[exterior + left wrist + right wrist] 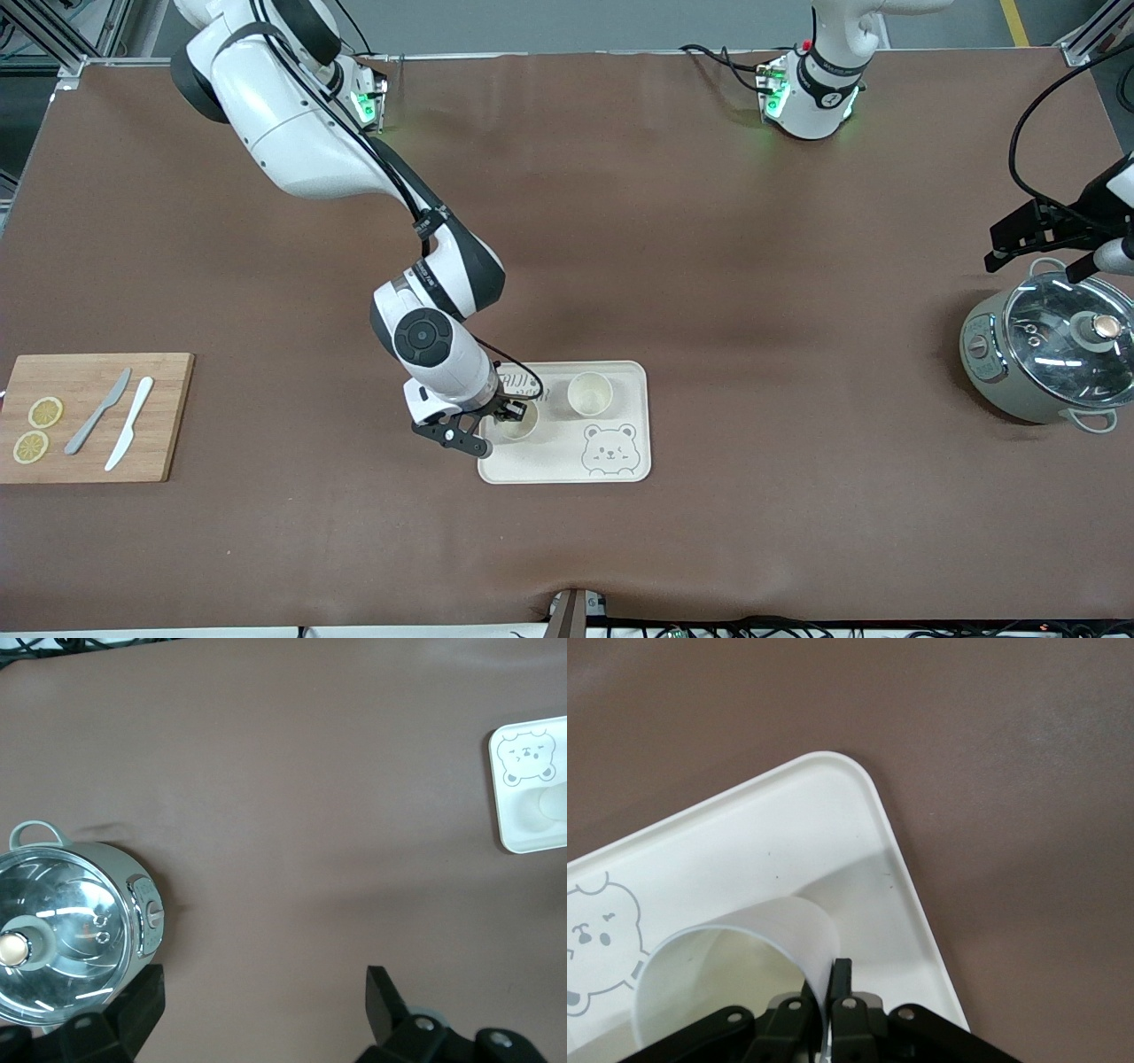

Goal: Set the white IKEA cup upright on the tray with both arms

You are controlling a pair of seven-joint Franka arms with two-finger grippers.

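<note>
The right end effector [512, 415] pinches the rim of a light, stiff, slippery-looking cup [520, 422] on the tray [631, 461]; the left end effector [266, 1010] waits spread beside the pot [1045, 354].

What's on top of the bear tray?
Two white cups stand upright on the tray: one cup alone, the other cup pinched at its rim by the right gripper. The arm hides part of the tray's lettering.

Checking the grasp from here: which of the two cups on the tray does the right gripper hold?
The cup at the tray's right-arm end: the right gripper pinches its rim. The other cup stands free.
</note>
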